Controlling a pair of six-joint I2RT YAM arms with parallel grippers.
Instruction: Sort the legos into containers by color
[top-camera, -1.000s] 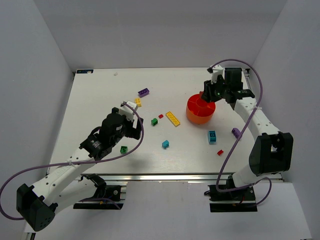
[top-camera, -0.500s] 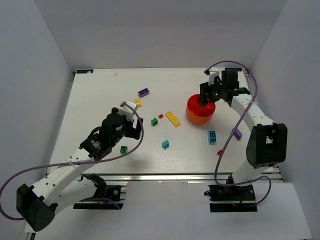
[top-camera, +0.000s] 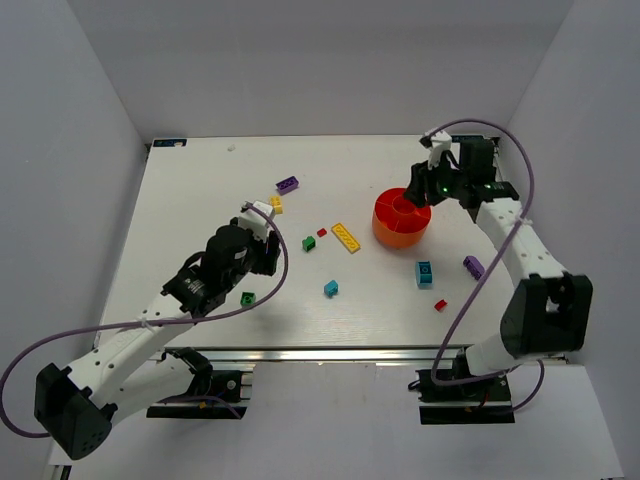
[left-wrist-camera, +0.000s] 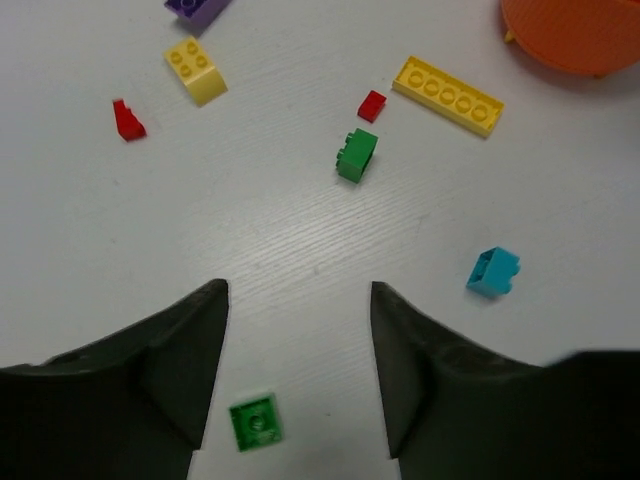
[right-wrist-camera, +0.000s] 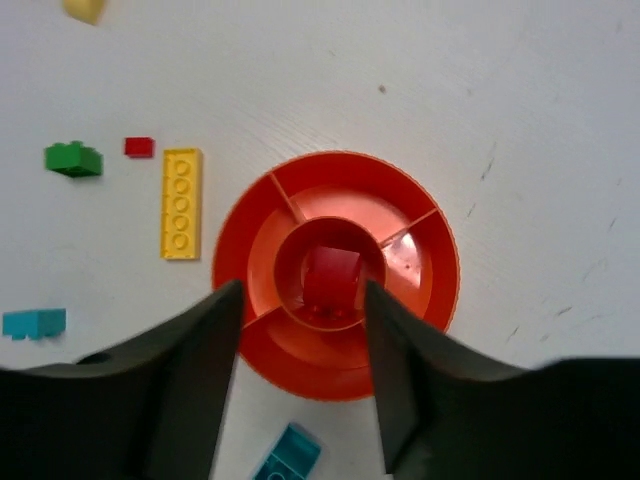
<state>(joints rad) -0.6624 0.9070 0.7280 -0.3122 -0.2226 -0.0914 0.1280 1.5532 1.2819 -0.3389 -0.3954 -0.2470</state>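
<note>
White tabletop (top-camera: 200, 180); left fingers (left-wrist-camera: 170, 360) and right fingers (right-wrist-camera: 190, 370) spread, empty. Right pair, seemingly low, could tip the bowl (right-wrist-camera: 435, 295).

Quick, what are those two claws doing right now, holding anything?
Left gripper: open, holding nothing.
Right gripper: open, empty, over the round orange-red plastic bowl.

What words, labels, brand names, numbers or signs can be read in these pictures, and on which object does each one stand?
No text can be read in any view.
The long yellow brick and the green brick: plain studs, no legible mark.
The orange-red bowl, the left arm and the right arm: no print visible.
A small tag at the far left corner of the table: too small to read.
</note>
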